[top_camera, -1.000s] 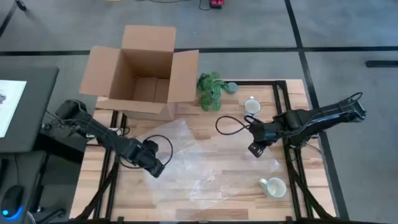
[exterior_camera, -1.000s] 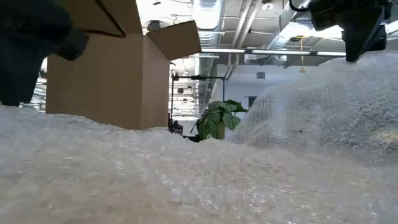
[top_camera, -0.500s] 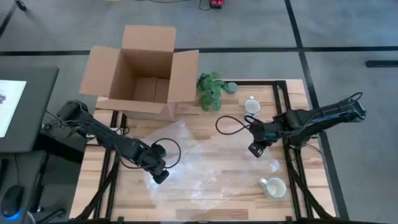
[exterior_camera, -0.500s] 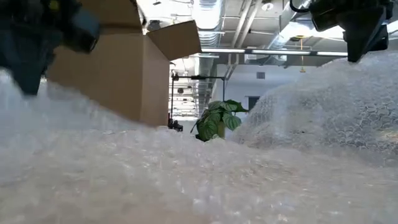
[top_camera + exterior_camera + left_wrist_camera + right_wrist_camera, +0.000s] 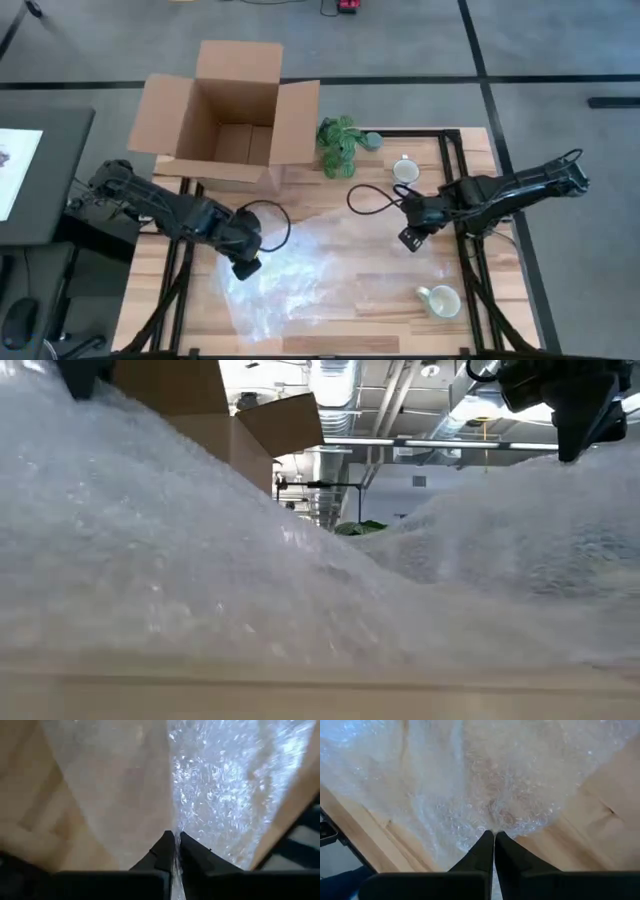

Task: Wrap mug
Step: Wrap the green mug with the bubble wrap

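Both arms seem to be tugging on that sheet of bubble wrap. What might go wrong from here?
The left gripper and right gripper each pinch only a thin edge of the bubble wrap, so it may slip free or tear if they pull apart. The sheet's corner lies close to one mug, which might get dragged or tipped. The other mug stands off the wrap, so nothing is on the sheet to be wrapped yet.

you see clear plastic bubble wrap (image 5: 320, 265), glossy and pebbled, lying on a pale matt wooden table (image 5: 400, 305) of planks. beyond the wrap stands a matt brown cardboard box (image 5: 228, 110). near the wrap's edge sits a glossy glazed mug (image 5: 438, 299).
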Robot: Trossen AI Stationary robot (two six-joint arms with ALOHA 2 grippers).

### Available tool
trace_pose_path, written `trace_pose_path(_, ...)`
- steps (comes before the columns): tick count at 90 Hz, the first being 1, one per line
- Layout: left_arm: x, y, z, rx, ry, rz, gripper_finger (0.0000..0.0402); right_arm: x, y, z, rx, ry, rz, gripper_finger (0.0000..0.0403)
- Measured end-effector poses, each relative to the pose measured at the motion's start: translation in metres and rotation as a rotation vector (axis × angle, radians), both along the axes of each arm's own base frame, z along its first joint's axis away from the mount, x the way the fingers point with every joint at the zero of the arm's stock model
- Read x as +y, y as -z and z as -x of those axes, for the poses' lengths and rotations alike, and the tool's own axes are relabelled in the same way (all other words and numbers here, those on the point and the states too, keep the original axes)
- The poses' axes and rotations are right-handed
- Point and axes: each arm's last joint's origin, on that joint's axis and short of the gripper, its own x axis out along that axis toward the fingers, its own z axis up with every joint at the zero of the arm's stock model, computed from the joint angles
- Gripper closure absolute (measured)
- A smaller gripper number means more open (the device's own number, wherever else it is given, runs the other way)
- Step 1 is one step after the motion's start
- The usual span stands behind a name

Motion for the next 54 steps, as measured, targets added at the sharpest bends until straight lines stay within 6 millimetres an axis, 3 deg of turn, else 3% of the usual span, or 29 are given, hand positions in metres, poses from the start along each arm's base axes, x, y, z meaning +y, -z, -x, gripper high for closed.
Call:
trace_pose_path(18, 0.033, 0.013, 0.003, 0.145, 0.026, -0.065, 0.0401, 0.004, 0.009, -0.008, 0.047, 0.016, 0.003, 0.0403)
trace_pose_path(40, 0.070, 0.014, -0.013, 0.062, 0.160, -0.094, 0.0401, 0.011, 0.023, -0.021, 0.117, 0.029, 0.001, 0.0403)
trace_pose_path(54, 0.089, 0.016, -0.016, 0.071, 0.151, -0.167, 0.0401, 0.018, 0.035, -0.020, 0.239, 0.060, 0.014, 0.0403)
